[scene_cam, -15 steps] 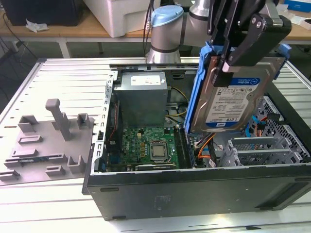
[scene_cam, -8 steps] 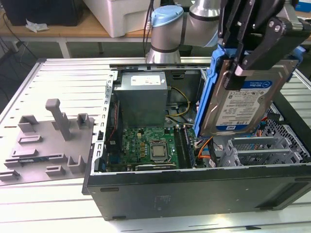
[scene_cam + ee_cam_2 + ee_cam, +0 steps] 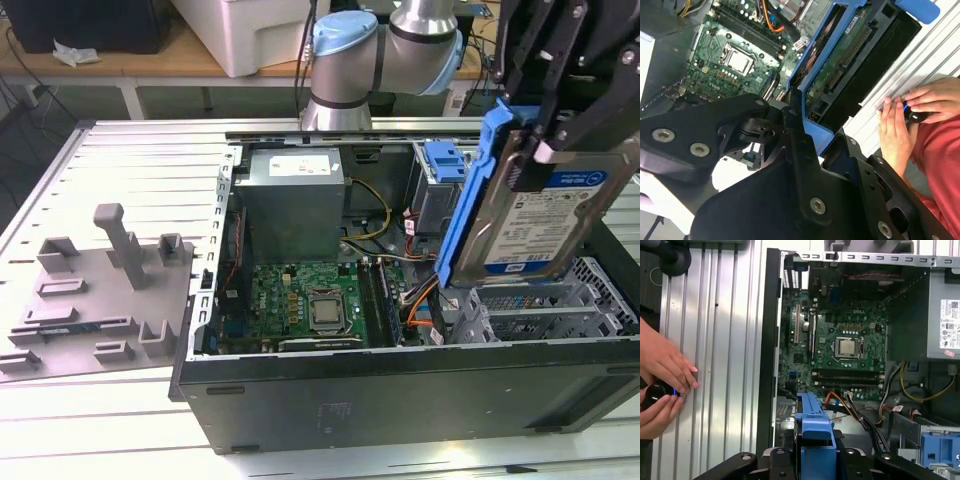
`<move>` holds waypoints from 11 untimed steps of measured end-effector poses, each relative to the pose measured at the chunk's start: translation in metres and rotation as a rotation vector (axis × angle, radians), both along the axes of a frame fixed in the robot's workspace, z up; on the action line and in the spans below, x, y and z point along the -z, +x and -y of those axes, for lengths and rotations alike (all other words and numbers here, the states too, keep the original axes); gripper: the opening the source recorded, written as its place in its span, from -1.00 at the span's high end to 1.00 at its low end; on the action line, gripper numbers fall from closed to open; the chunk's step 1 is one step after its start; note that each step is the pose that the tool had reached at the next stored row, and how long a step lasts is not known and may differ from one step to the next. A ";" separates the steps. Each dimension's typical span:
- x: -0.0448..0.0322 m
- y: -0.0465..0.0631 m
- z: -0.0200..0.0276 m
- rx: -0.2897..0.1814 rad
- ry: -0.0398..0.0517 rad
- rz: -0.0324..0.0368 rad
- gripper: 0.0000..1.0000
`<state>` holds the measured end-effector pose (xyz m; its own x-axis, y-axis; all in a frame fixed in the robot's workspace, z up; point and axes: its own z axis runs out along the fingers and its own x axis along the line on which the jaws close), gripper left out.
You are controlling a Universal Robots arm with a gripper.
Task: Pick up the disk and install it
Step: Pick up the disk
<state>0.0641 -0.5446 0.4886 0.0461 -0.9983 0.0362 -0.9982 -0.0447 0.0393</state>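
Black jaws, closest to the lens in both wrist views, are closed on the disk (image 3: 545,215), pinching its blue carrier at the upper edge (the label side faces the exterior view). The disk hangs tilted over the open case (image 3: 400,400), above the grey drive cage (image 3: 545,310) at the exterior view's right, beside the motherboard (image 3: 310,300). I cannot tell whether its lower edge touches the cage. Picking up looks done, and installing is the step in hand. Seating it would, I judge, call for squaring the carrier with the cage and lowering clear of the orange cables (image 3: 418,303). A person's hands (image 3: 665,365) rest on a knob (image 3: 655,391) on the table (image 3: 715,340).
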 end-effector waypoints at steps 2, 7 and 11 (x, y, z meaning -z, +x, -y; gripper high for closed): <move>0.0005 0.020 0.0028 0.000 0.0000 0.0049 0.26; 0.0009 0.036 0.0050 0.000 -0.0001 0.0087 0.26; 0.0014 0.041 0.0052 0.000 0.0000 0.0102 0.26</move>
